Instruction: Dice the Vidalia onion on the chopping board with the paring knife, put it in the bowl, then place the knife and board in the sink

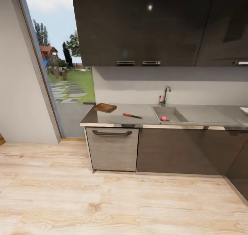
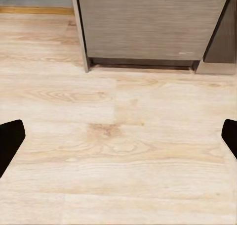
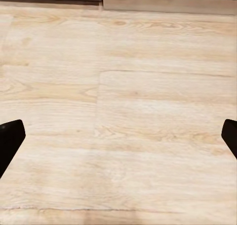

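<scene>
- Left gripper (image 2: 118, 136), right gripper (image 3: 118, 136): black fingertips spread wide apart, empty, above pale wooden plank floor (image 1: 113, 200).
- Long grey glossy countertop (image 1: 144, 119): dark brown wooden chopping board (image 1: 104, 107), orange-handled paring knife (image 1: 132, 115) near it.
- Grey steel sink (image 1: 179, 116): small pinkish-red Vidalia onion (image 1: 164, 118) inside.
- White bowl (image 1: 244, 110) at far right edge.

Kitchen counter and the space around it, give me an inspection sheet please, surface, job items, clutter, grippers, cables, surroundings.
Surface: grey countertop, glossy, over dark cabinets.
Job's things: board at the counter's left end; knife lying apart from it, between board and sink; onion in the basin; bowl at the right edge, partly cut off.
Clutter: nothing seen.
Grippers: left gripper and right gripper both open, empty, over wooden floor.
Cables: nothing seen.
Surroundings: wall cabinets above, tap, glass door to a garden at left.
</scene>
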